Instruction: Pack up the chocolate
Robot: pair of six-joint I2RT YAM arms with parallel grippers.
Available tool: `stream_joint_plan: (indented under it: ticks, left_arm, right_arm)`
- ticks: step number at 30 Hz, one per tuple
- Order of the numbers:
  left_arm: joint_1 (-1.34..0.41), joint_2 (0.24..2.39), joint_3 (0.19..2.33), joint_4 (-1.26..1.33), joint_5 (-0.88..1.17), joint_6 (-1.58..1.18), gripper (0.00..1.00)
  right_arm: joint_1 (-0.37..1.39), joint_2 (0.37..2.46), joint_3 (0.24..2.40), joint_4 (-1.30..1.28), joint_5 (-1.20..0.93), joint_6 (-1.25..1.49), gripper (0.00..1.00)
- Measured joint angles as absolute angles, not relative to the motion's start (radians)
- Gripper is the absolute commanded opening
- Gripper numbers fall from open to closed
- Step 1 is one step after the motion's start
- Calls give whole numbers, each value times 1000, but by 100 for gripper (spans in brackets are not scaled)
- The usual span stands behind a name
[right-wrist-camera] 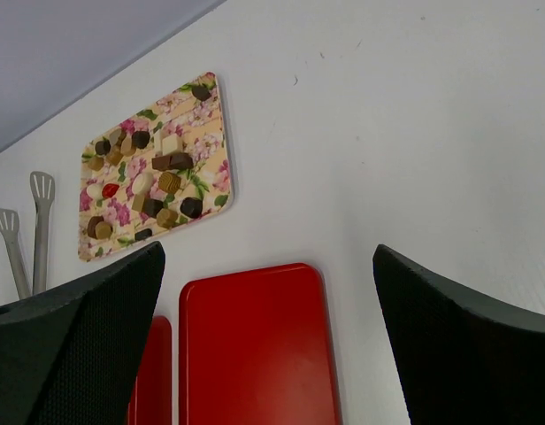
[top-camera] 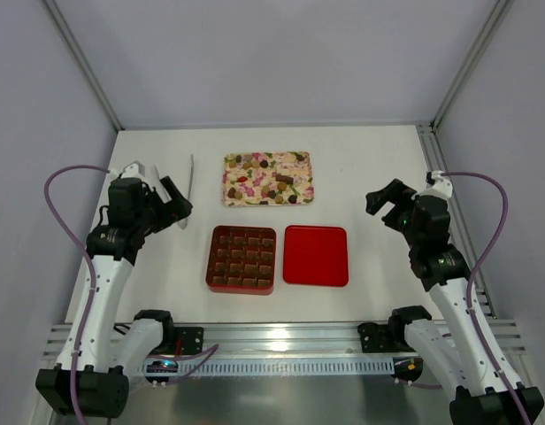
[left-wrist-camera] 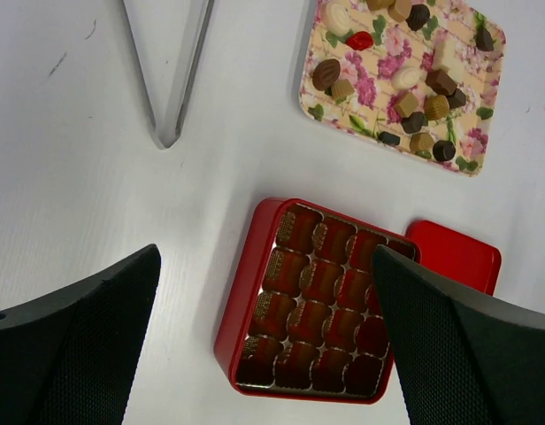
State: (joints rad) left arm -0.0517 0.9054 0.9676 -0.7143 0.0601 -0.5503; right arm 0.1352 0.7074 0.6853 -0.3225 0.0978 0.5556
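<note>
Right gripper point(right-wrist-camera: 268, 251) up high, black fingers point(right-wrist-camera: 69, 354) spread wide at both lower corners, nothing between them. White table point(right-wrist-camera: 405, 133) below. Red lid point(right-wrist-camera: 255, 345) flat, centre bottom. Sliver of red box point(right-wrist-camera: 156, 372) just left of lid, mostly hidden by left finger. Floral tray point(right-wrist-camera: 211, 133) farther back, chocolate point(right-wrist-camera: 170, 182) scattered on it, dark and lighter pieces. Metal tongs point(right-wrist-camera: 41, 230) left of tray, apart from it.

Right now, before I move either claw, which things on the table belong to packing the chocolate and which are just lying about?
For the job: chocolate, loose on the floral tray; red box with compartments; red lid flat beside it.
Lying about: metal tongs left of the tray, untouched; perhaps a tool.
</note>
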Motion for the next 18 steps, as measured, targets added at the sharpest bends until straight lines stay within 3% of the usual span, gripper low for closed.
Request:
stream_joint_plan:
  ticks: [11, 18]
  left_arm:
    - [-51, 912, 967, -711, -25, -542, 100]
    - [-49, 1076, 966, -648, -99, -515, 100]
  right_arm:
    - [135, 715, 685, -319, 60, 532, 100]
    - [135, 785, 685, -310, -20, 524, 100]
